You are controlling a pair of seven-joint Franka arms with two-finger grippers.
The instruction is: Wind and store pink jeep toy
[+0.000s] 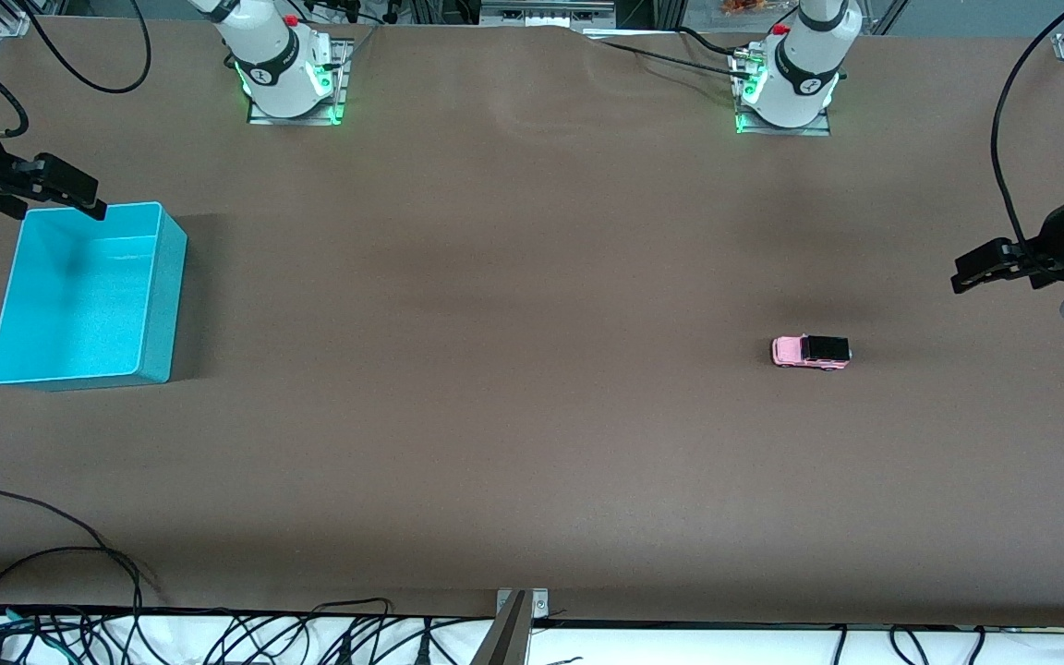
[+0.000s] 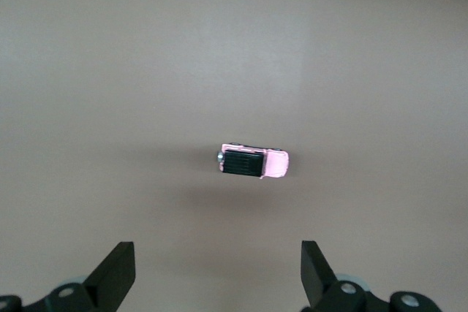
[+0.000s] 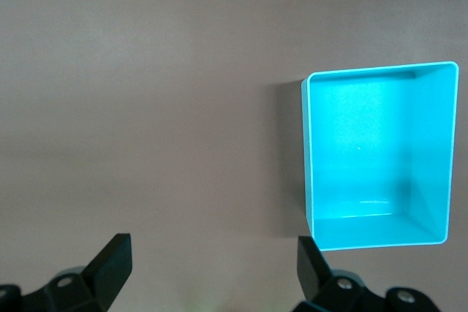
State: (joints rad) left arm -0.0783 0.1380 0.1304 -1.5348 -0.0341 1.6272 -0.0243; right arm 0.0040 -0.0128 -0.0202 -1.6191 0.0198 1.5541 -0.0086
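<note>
Even, moderate light falls from above on my brown cloth-covered desk (image 1: 532, 369), with no glare on it. The small pink toy jeep with its black roof (image 1: 810, 351) casts a faint soft shadow. The open turquoise plastic bin (image 1: 89, 296) throws a darker shadow along one wall and holds shade inside. Both wrist views look softer and paler than the front view.

We see the pink jeep toy (image 1: 810, 352) on the table (image 1: 513, 416) toward the left arm's end, ahead of the left gripper's (image 1: 964, 276) spread jaws. The bin (image 1: 155, 305) sits at the right arm's end, under the right gripper's (image 1: 93, 205) spread jaws.
</note>
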